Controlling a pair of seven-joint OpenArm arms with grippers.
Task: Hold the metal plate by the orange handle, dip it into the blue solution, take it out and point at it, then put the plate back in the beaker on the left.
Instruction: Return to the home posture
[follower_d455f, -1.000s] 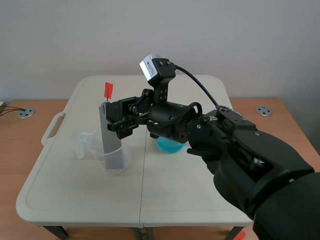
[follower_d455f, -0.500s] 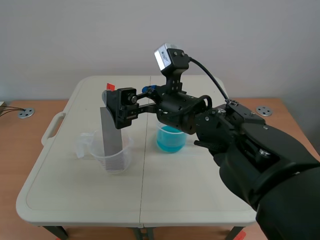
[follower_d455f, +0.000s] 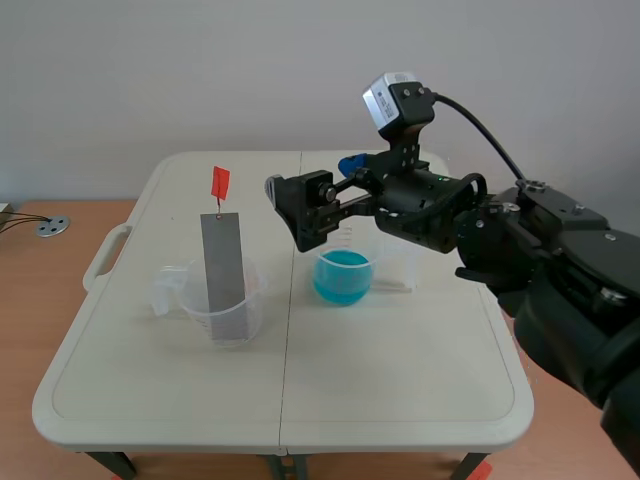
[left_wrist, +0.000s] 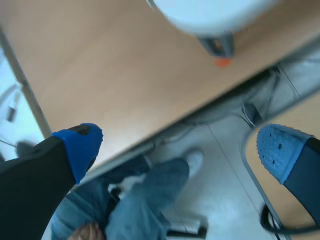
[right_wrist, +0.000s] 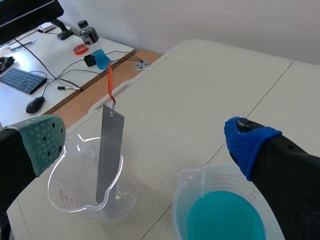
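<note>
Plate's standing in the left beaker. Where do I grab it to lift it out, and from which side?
Take the orange handle, which stands clear above the beaker rim. The plate leans near upright, so come in level from the blue solution side, where the open right gripper hovers, then probably lift straight up.

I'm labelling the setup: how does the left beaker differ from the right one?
The left beaker holds the metal plate, standing with its orange handle on top; the right beaker holds no plate. The right beaker holds blue solution; the left beaker shows no liquid. Both are clear, spouted and upright on the table.
</note>
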